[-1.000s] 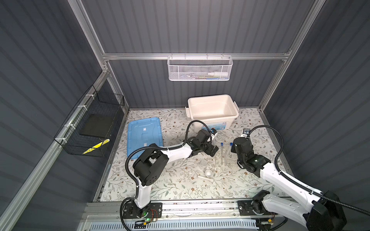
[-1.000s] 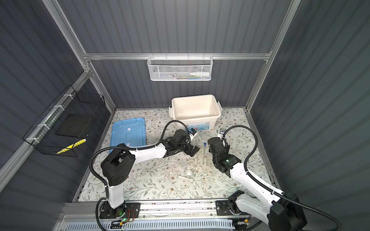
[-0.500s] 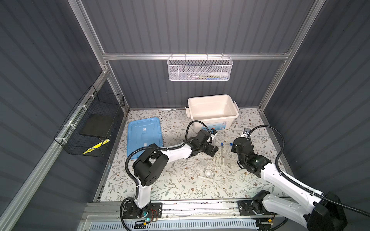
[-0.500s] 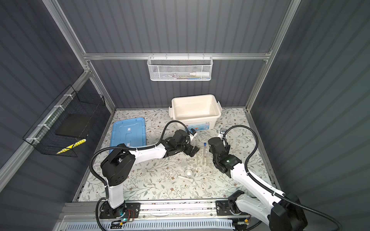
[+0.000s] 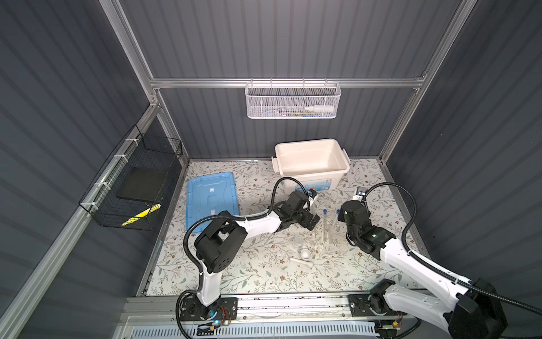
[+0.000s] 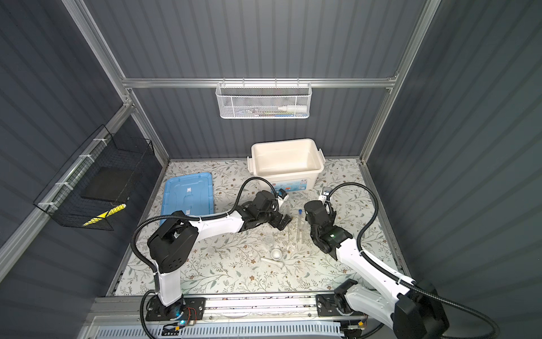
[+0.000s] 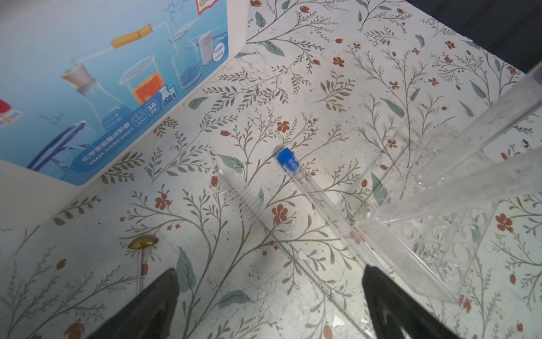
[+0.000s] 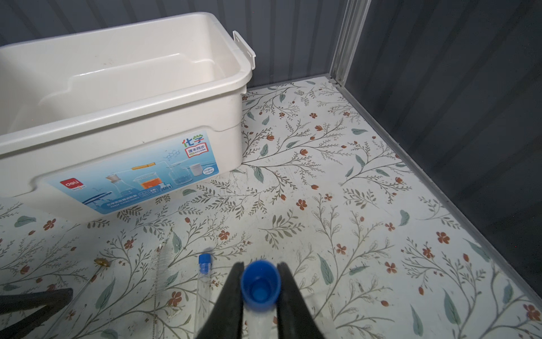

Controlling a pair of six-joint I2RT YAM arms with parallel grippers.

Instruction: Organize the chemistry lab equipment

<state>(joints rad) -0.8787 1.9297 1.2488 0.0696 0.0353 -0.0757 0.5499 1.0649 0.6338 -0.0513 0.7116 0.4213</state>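
There were two slim clear blue-capped test tubes. One tube (image 8: 260,286) was pinched in the right gripper (image 8: 260,265), its clear body reaching down from the fingers. The other tube (image 7: 311,187) lay on the floral mat (image 5: 264,273) beside one clear plastic tube rack (image 7: 425,234). The left gripper (image 7: 269,271) stood wide and empty. One small white bowl (image 5: 305,254) and one white pestle (image 5: 299,261) lay together. One small clear beaker (image 5: 297,239) was faint.

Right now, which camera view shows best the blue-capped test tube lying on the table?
The left wrist view: the test tube is close and sharp. The right wrist view shows its capped end; both top views show it tiny.
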